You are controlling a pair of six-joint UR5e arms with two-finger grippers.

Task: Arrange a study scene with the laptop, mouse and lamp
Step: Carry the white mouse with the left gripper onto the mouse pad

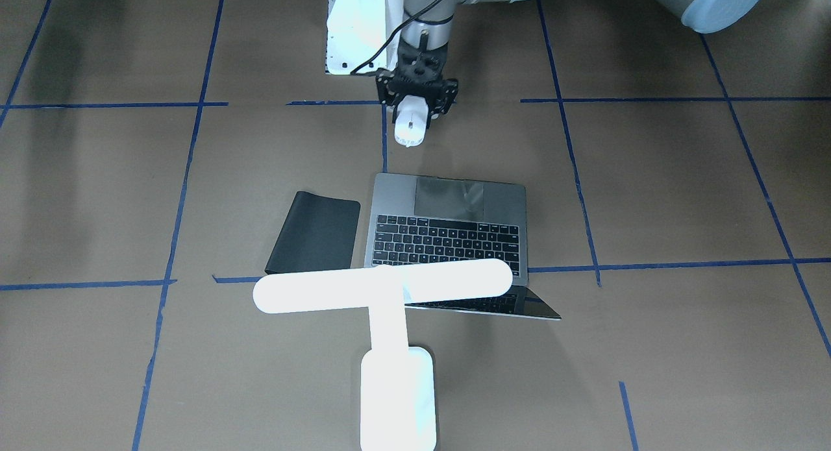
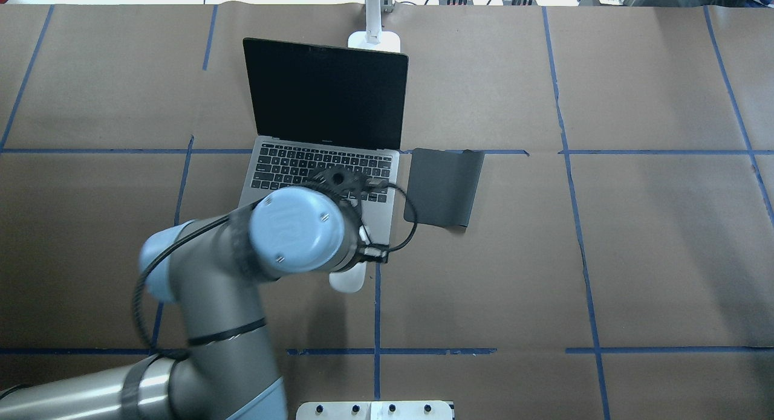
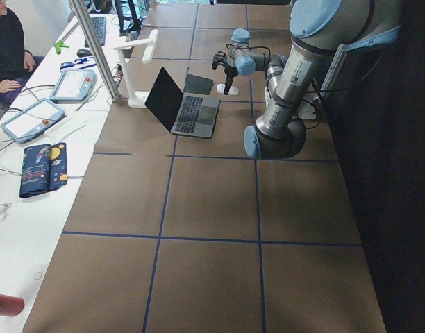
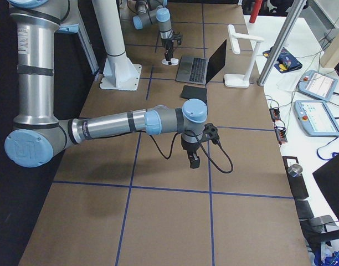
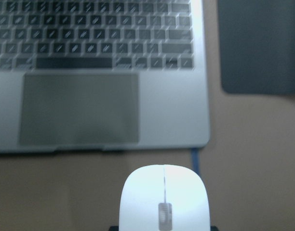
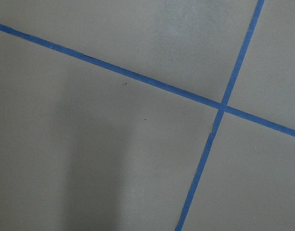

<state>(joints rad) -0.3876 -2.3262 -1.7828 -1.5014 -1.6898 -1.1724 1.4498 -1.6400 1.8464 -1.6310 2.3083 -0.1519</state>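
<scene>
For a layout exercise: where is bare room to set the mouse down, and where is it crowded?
Free: the bare mouse pad beside the laptop; open table beyond it. Crowded: the laptop's front edge, where the left gripper holds the mouse; behind its screen, the lamp.

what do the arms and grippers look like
The left arm and right arm are grey tubes with round pale blue joint caps bearing an embossed logo. The left gripper and right gripper are black, each fed by a looping black cable.
</scene>
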